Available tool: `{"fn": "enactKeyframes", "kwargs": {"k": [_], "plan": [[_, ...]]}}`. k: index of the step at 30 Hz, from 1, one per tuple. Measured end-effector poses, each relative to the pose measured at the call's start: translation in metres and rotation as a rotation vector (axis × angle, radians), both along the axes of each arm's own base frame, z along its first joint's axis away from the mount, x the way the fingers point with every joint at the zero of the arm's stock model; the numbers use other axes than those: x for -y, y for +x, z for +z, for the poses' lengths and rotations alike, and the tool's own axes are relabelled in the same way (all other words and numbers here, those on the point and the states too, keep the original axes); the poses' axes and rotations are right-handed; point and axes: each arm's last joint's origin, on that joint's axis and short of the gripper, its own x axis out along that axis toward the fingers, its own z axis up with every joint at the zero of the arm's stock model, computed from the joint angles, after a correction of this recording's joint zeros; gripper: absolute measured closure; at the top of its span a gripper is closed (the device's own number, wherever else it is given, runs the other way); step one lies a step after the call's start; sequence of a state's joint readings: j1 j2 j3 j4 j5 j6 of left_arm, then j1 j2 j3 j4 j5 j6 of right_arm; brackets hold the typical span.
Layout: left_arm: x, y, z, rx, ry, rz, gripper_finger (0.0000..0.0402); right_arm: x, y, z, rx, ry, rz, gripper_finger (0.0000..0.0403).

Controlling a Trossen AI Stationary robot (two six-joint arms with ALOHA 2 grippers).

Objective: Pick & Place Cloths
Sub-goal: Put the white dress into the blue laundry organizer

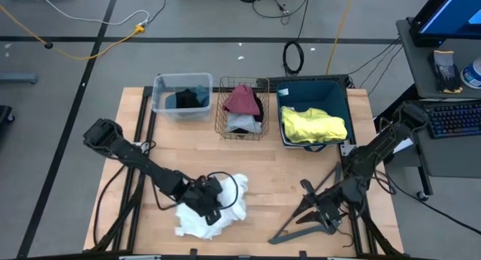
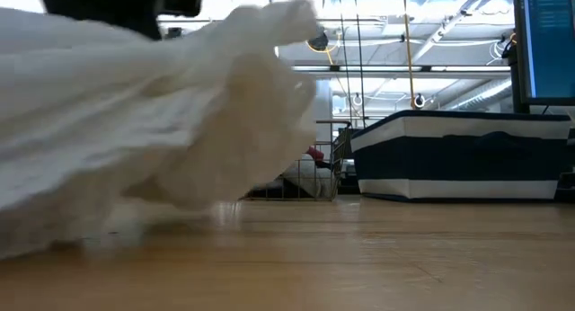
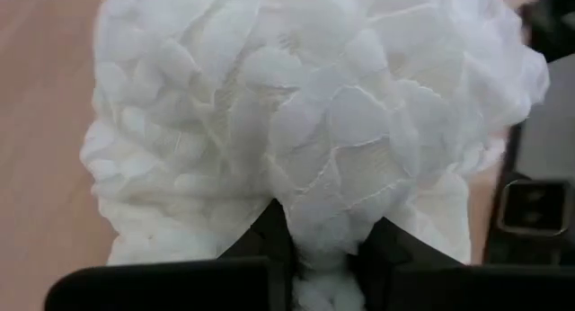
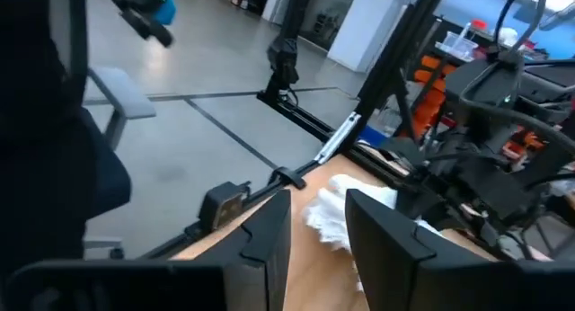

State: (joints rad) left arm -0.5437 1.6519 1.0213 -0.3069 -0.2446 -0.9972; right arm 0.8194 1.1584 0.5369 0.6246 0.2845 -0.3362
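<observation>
High view: left end effector pinched on white cloth at bench 7 o'clock. Right end effector at 5 o'clock, fingers narrowly apart, empty, over dark hanger.

- Left arm: matte black, chunky jointed links, black cable looped near the wrist.
- Right arm: same black build, loose cables alongside.
- Right gripper: flat dark angular fingers.

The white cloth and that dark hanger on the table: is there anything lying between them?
No. In the high view, only bare wooden table shows between the white cloth, pinched by the left gripper, and the hanger.
</observation>
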Motion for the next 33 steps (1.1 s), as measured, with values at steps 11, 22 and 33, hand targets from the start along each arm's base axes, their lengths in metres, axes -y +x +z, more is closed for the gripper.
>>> {"fn": "enactKeyframes", "kwargs": {"k": [11,22,33], "plan": [[-0.021,0.038,0.025,0.335,-0.033,-0.201,0.0348,0.012,0.011,0.001,0.024,-0.015,-0.068,0.0292],[-0.044,0.058,0.050,0.585,-0.192,-0.384,0.0348,0.019,0.017,0.001,0.061,-0.088,-0.102,0.0194],[-0.045,0.059,0.054,0.616,-0.240,-0.453,0.0348,0.039,0.029,0.004,0.146,-0.278,-0.358,0.0113]]}}
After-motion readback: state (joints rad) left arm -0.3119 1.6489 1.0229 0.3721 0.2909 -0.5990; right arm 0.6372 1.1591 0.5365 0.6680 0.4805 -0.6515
